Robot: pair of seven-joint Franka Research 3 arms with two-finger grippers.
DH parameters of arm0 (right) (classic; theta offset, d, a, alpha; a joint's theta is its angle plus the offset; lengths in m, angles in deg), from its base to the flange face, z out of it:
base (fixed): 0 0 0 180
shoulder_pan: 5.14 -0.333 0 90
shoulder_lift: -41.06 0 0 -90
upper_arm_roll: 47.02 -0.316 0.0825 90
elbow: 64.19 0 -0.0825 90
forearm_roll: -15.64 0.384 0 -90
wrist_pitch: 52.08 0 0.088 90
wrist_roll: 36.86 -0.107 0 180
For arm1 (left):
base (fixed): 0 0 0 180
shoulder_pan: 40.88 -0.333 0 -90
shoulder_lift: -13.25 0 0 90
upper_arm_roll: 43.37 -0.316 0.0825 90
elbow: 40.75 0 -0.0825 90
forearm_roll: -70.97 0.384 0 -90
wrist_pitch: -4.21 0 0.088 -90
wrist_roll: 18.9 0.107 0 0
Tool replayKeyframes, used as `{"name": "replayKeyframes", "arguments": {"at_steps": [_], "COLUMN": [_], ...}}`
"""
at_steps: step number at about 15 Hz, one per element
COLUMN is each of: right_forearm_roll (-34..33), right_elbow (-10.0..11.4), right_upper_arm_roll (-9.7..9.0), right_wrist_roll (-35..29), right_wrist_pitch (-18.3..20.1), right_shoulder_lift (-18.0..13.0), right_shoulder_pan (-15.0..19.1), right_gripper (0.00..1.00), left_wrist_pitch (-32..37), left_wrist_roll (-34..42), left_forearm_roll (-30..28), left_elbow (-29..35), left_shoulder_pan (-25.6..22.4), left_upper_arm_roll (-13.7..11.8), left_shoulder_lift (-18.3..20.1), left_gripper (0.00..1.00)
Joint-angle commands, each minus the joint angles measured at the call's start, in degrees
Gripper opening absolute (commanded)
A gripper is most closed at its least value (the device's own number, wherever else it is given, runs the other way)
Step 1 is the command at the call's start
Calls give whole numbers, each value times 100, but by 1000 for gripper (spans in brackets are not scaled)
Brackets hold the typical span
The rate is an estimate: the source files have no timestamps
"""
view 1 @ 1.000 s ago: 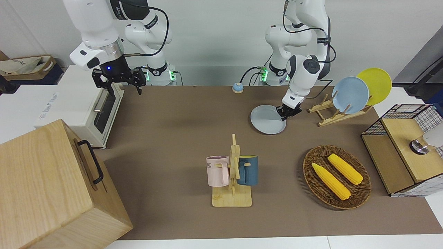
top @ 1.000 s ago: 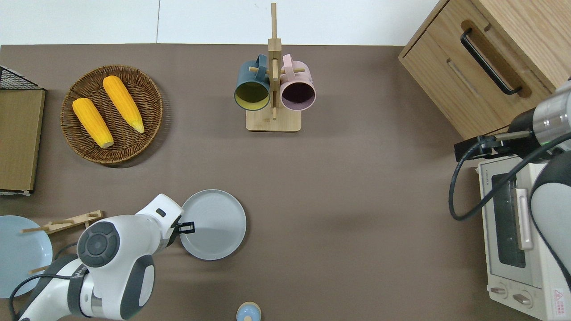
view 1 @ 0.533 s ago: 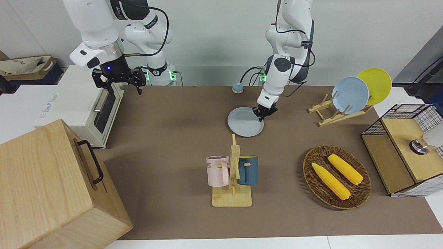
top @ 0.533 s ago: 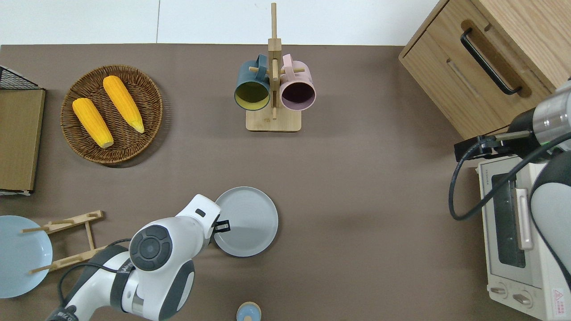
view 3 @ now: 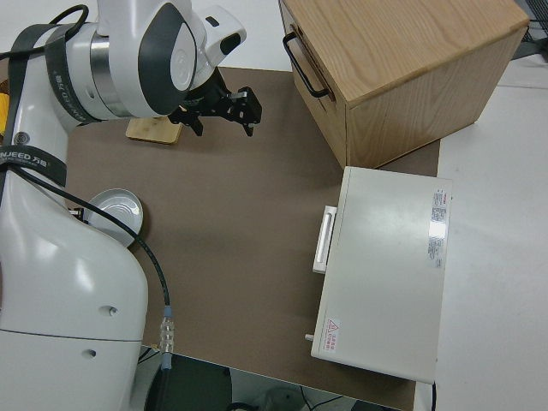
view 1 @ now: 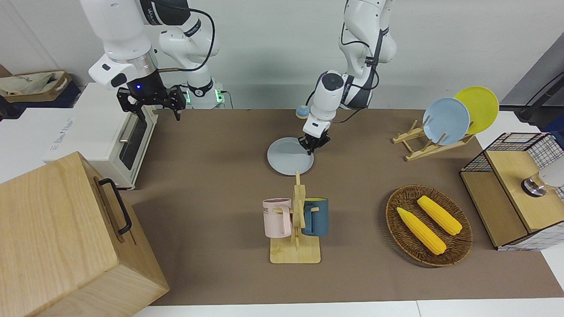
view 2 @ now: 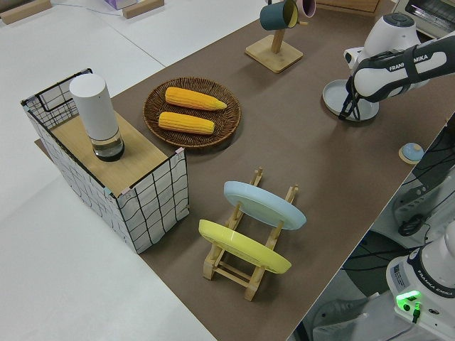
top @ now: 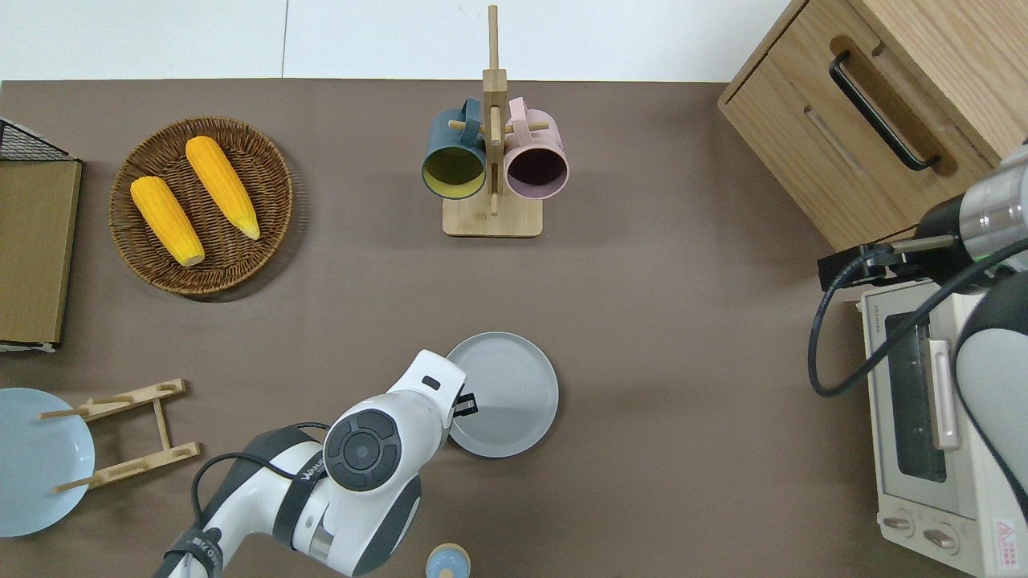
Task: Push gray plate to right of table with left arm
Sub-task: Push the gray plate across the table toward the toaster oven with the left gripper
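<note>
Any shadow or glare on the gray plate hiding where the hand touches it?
Overhead view: a soft shadow darkens the gray plate beside the left hand, and the arm's white wrist covers the rim there. Front view: no glare; the hand stands dark against the pale plate. Left side view: the arm hides part of the plate.

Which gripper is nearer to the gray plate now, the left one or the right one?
The left. The left gripper is at the gray plate, on its edge toward the left arm's end. The right arm is parked, well away.
</note>
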Motion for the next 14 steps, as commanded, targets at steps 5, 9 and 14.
{"name": "replayKeyframes", "arguments": {"at_steps": [5,9,14], "right_forearm_roll": [40,40,40], "right_elbow": [-8,-8,-8], "right_upper_arm_roll": [1,1,1], "right_wrist_roll": [-18,-18,-18], "right_wrist_pitch": [59,59,59], "right_shoulder_lift": [-33,-33,-33], "right_shoulder_pan": [4,4,4], "right_gripper": [983,983,983], "left_wrist_pitch": [-240,-231,-178], "left_wrist_roll": [-1214,-1872,-2550], "left_forearm_roll": [-63,-10,121], "left_elbow": [-849,-1410,-2307], "left_shoulder_pan": [320,715,1181], "left_upper_arm_roll": [581,581,564], "left_shoulder_lift": [-980,-1383,-2043], "left_gripper": [0,0,0]}}
